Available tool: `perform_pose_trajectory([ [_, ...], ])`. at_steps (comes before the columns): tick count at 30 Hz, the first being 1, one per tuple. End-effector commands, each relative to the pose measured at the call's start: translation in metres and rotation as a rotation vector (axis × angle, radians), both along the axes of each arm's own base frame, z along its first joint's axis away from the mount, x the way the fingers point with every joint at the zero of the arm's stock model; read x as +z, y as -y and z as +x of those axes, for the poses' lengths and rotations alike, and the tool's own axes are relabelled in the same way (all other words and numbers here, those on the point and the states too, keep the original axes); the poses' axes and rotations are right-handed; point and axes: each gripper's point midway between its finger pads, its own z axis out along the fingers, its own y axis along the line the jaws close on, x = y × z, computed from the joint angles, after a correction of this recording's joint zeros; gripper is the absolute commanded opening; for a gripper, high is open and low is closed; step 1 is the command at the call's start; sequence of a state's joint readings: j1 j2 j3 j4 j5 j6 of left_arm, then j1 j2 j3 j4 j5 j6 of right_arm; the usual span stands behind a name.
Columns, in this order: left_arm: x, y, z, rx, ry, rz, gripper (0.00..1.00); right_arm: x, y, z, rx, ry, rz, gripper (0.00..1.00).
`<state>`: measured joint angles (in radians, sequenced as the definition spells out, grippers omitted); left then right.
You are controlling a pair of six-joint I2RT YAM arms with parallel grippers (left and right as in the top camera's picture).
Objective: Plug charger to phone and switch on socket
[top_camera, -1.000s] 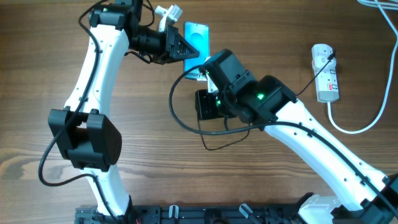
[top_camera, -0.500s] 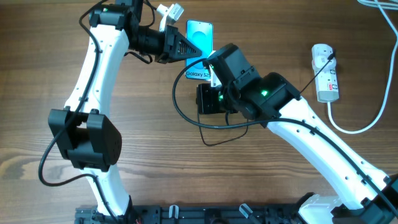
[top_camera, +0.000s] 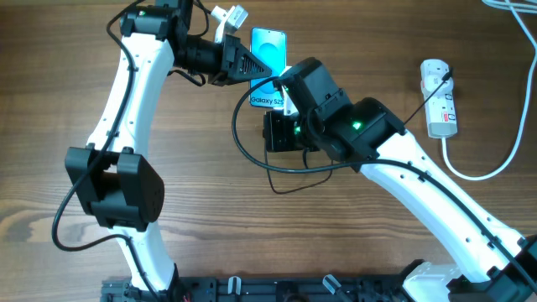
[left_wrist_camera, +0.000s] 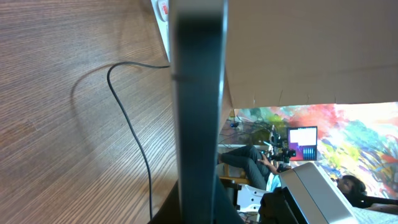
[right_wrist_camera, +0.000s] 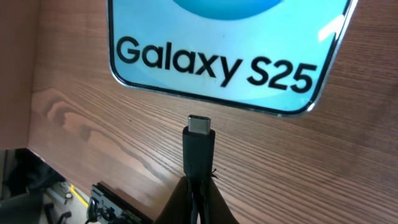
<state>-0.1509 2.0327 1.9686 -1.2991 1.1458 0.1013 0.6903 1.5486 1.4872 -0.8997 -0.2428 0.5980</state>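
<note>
Phone (top_camera: 273, 46): glossy flat slab, pinched by left gripper (top_camera: 254, 67)
Charger (right_wrist_camera: 199, 146): matte black plug, pinched by right gripper (right_wrist_camera: 198, 190)

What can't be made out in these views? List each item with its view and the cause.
- Phone port: right wrist view; the screen faces the camera, so the edge ahead of the charger tip is unseen.
- Socket switch position: overhead; too small.
- Right gripper grip: overhead; hidden under its own wrist.
- Phone screen: left wrist view; seen edge-on only.
</note>
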Motion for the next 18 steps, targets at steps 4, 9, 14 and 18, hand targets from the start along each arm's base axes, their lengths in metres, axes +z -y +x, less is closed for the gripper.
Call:
perform_pose_trajectory([
  [4, 0.0133, 0.0030, -0.0039, -0.020, 0.044, -0.028, 0.04, 0.0084, 0.0032, 0.0034, -0.020, 0.032, 0.003, 0.05],
  [9, 0.0133, 0.0029, -0.0048, -0.020, 0.038, -0.028, 0.04, 0.0086, 0.0036, 0.0048, -0.025, 0.038, 0.001, 0.04],
  [14, 0.0146, 0.0034, -0.0064, -0.022, 0.028, -0.037, 0.04, 0.0085, 0.0036, 0.0046, -0.026, 0.036, 0.002, 0.04],
  [18, 0.0147, 0.0034, -0.0066, -0.022, 0.027, -0.037, 0.04, 0.0084, 0.0037, 0.0045, -0.026, 0.035, 0.001, 0.04],
])
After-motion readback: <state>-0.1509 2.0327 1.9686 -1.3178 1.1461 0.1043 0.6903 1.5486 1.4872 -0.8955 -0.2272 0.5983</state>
